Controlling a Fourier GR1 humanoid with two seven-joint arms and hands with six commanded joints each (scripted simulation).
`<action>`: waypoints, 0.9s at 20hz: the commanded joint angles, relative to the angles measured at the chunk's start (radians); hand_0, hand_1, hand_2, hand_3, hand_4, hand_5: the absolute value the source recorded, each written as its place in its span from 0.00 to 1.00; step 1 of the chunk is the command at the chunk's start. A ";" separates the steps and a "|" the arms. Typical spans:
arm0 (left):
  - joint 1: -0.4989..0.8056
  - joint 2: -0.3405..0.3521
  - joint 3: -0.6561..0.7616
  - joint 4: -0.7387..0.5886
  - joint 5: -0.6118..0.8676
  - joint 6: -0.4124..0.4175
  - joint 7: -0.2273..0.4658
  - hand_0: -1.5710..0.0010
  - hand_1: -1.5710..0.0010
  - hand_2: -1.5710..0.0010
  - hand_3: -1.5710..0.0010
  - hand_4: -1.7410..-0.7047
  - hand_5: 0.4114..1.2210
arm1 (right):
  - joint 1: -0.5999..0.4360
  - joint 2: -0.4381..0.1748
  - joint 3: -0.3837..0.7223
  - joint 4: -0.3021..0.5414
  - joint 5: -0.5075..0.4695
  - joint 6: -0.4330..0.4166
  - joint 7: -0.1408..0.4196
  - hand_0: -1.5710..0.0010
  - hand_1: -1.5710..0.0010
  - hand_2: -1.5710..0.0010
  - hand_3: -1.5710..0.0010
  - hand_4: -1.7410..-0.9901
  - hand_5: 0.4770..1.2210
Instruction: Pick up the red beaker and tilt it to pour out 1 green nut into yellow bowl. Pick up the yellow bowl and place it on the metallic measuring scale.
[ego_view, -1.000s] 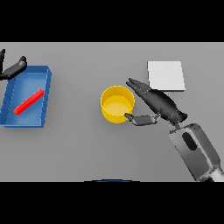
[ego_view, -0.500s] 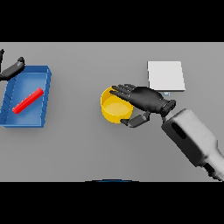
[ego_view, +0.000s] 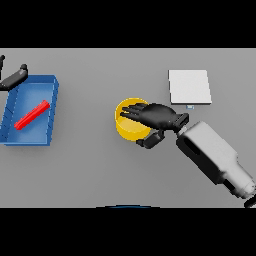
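The yellow bowl (ego_view: 129, 125) stands on the grey table at mid-centre. My right hand (ego_view: 156, 116) lies over the bowl's right half, with its fingers stretched leftward across the opening and its thumb (ego_view: 149, 141) outside the near-right wall. The bowl's inside is mostly hidden by the hand. The metallic scale (ego_view: 189, 86), a flat pale square, lies to the back right of the bowl. A red elongated object (ego_view: 31, 115) lies slantwise in a blue tray (ego_view: 49, 85) at the left. My left hand (ego_view: 14, 78) rests open at the tray's far-left corner. No green nut shows.
The blue tray takes up the left side of the table. My right forearm (ego_view: 215, 156) runs from the lower right up to the bowl. Bare grey table lies between the tray and the bowl, and in front of both.
My right hand has moved left from beside the bowl to over its opening, with the thumb coming down along the near wall. The bowl, the tray and the left hand have stayed put.
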 joint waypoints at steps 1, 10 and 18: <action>0.003 0.000 -0.002 -0.009 -0.001 0.007 0.005 1.00 1.00 1.00 1.00 0.91 0.39 | -0.010 -0.003 0.001 0.012 -0.005 0.012 -0.017 1.00 1.00 1.00 1.00 0.64 0.27; 0.006 0.004 -0.009 -0.040 -0.002 0.014 0.023 1.00 1.00 1.00 1.00 0.91 0.39 | -0.037 0.017 0.027 0.095 0.003 0.025 -0.058 1.00 1.00 0.99 0.98 0.61 0.32; 0.014 0.021 -0.009 -0.060 -0.003 0.022 0.035 1.00 1.00 1.00 1.00 0.92 0.39 | -0.032 0.026 0.033 0.107 0.012 0.021 -0.049 0.70 0.76 0.76 0.73 0.35 0.70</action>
